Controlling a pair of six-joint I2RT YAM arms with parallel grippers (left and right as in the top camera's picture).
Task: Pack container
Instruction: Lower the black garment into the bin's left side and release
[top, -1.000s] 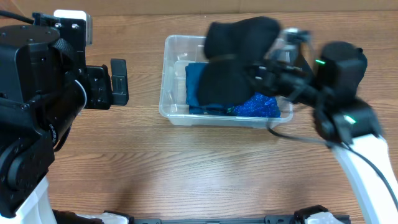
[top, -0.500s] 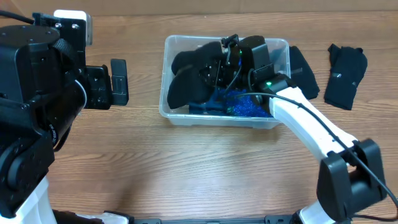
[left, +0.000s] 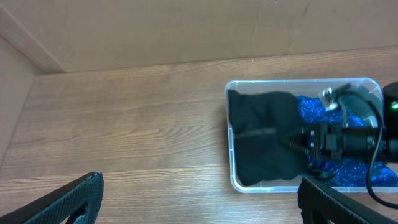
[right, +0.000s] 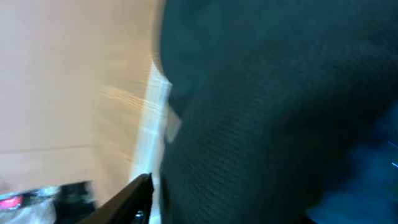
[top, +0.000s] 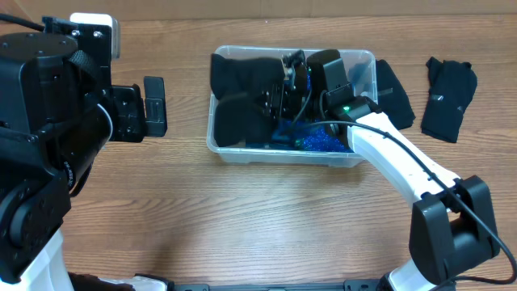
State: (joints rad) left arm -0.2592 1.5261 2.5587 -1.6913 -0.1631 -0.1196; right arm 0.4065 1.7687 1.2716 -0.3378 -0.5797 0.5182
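Note:
The container [top: 283,156] is a clear plastic bin at mid-table; it also shows in the left wrist view [left: 231,163]. A black cloth [top: 238,97] fills its left half, and a blue sparkly cloth [top: 327,141] lies at its front right. My right gripper [top: 276,99] reaches into the bin from the right and is shut on the black cloth [right: 267,106], which fills the blurred right wrist view; only one of its fingers shows there. My left gripper [top: 153,105] hovers left of the bin, open and empty [left: 199,202].
Two black garments lie on the table right of the bin, one against its wall [top: 393,93] and one further right [top: 448,97]. A cardboard wall [left: 186,25] runs along the back. The bulky left arm [top: 48,137] covers the table's left side.
My right gripper has carried the black cloth from above the bin down and leftward into it. The cloth now lies spread in the bin's left half. The left arm has not moved.

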